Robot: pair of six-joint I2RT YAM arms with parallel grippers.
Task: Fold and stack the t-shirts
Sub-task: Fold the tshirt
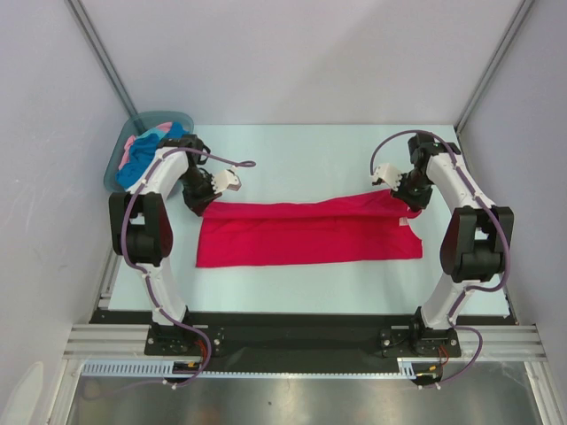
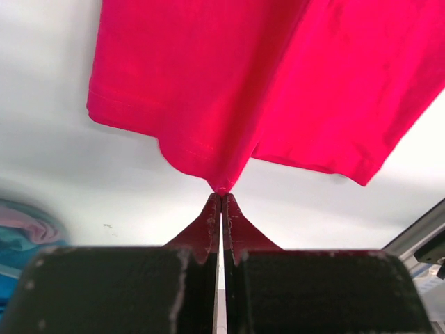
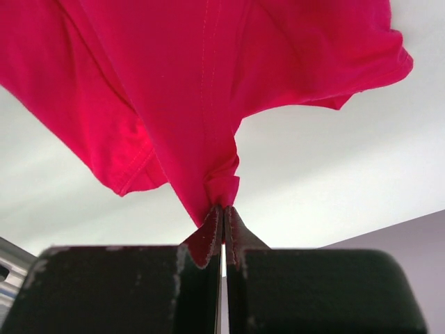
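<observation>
Status: red tee (image 1: pixel 310 235) lies as a long band across the counter (image 1: pixel 310 155), between the two arms. Near edge is flat on the surface, far edge is picked up at both ends.

L fingers (image 2: pixel 215 209) are clamped tight on a bunched corner of red cloth; hem and a 2nd layer hang off the tips in the wrist view. R fingers (image 3: pixel 217 219) are likewise pinched shut on a gathered nub, w/ a seam and what looks like a sleeve draping from it. No gap visible at either pair, so both grips look solid.

Why held this way (my read): one pinch per end keeps the far edge taut and straight, so it can travel as a single line w/o sagging mid-span. The near edge on the counter acts as anchor/hinge. Looks like mid-fold on the long axis, 1st tee of the batch.

Other tees aren't touched yet: turquoise one (image 1: pixel 142 166) and pink one (image 1: pixel 130 142) sit crumpled in the tub (image 1: pixel 113 173) at the far-left corner, just behind the L arm.

Risk: arms out of sync → skewed crease or the cloth slipping from a pinch. Can't tell how many layers each pinch has.
</observation>
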